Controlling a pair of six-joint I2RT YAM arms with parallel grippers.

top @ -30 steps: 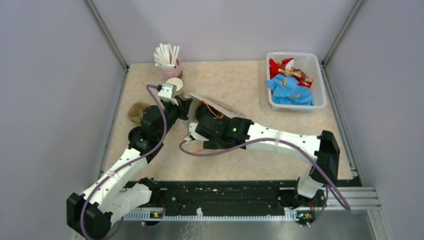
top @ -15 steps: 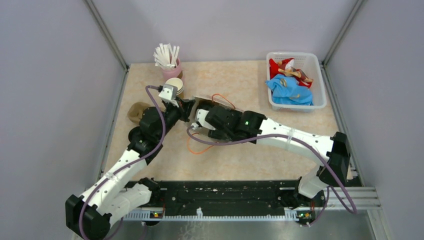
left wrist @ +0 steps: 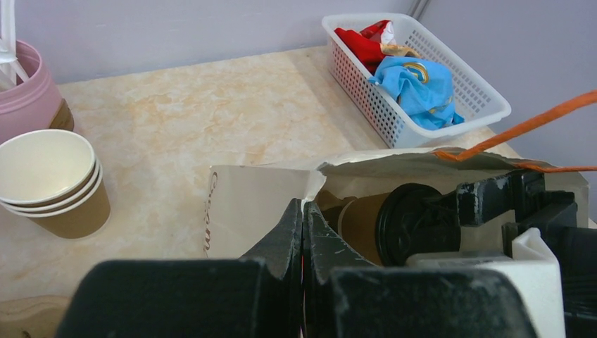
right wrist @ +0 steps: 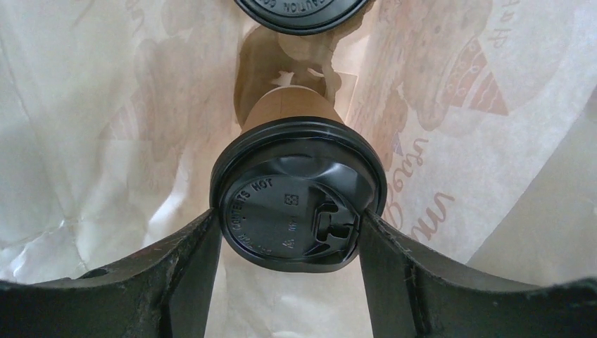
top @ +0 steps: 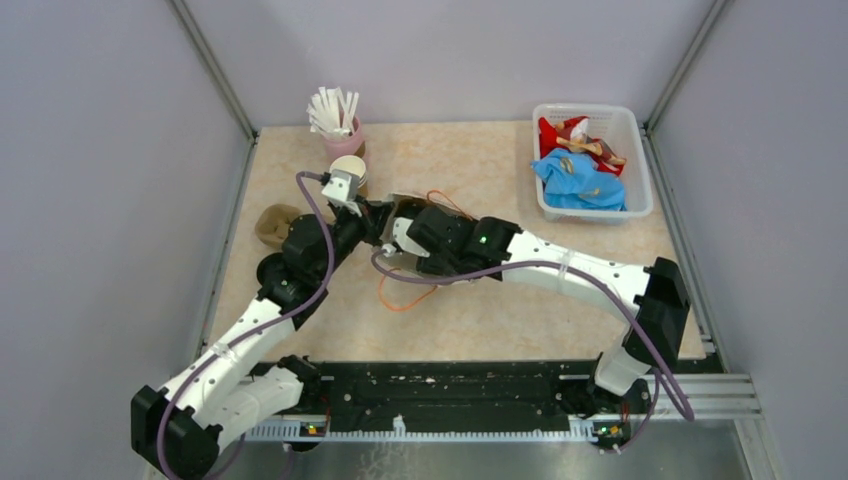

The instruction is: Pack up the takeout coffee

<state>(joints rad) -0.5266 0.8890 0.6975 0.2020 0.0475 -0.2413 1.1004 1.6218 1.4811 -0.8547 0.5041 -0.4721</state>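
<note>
Takeout coffee cup: lid pinched in right claw, inside paper bag. Left claw pressed together on bag lip; seat before releasing.

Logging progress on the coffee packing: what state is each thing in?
paper bag: mouth open, edge pinched by left gripper, jaws shut.
held cup: lidded, inside bag, right gripper jaws closed on lid.
second cup: lidded, deeper inside bag.
cup stack: upright, lidless.
pink cup: upright, holds straws.
basket: holds packets.
</note>
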